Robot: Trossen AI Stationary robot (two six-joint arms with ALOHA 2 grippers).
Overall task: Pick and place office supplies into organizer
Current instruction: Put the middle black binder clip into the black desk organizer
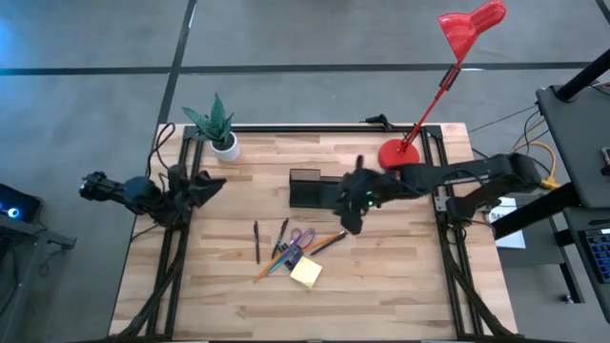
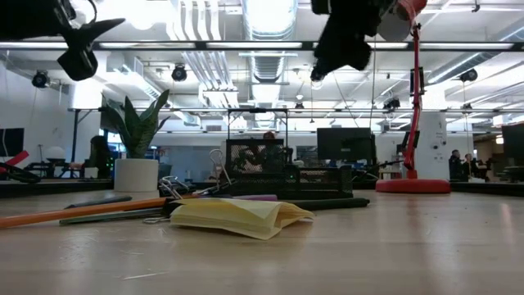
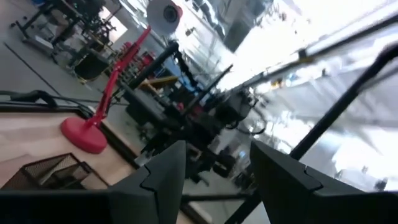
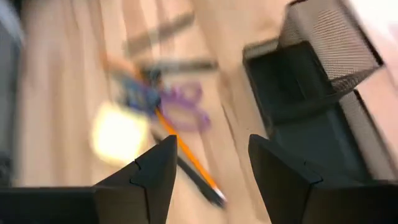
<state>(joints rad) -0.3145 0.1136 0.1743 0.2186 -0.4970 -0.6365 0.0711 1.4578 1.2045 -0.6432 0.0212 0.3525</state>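
Above organizer (image 1: 307, 187), R gripper (image 1: 350, 221) open, empty; supplies (image 1: 291, 255) on table.

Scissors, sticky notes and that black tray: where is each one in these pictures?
scissors (image 1: 302, 236): high view, on the purple handle loops.
sticky-note pad (image 1: 306, 273): high view, middle of the yellow square.
organizer (image 1: 307, 193): high view, floor of the lower black compartment.
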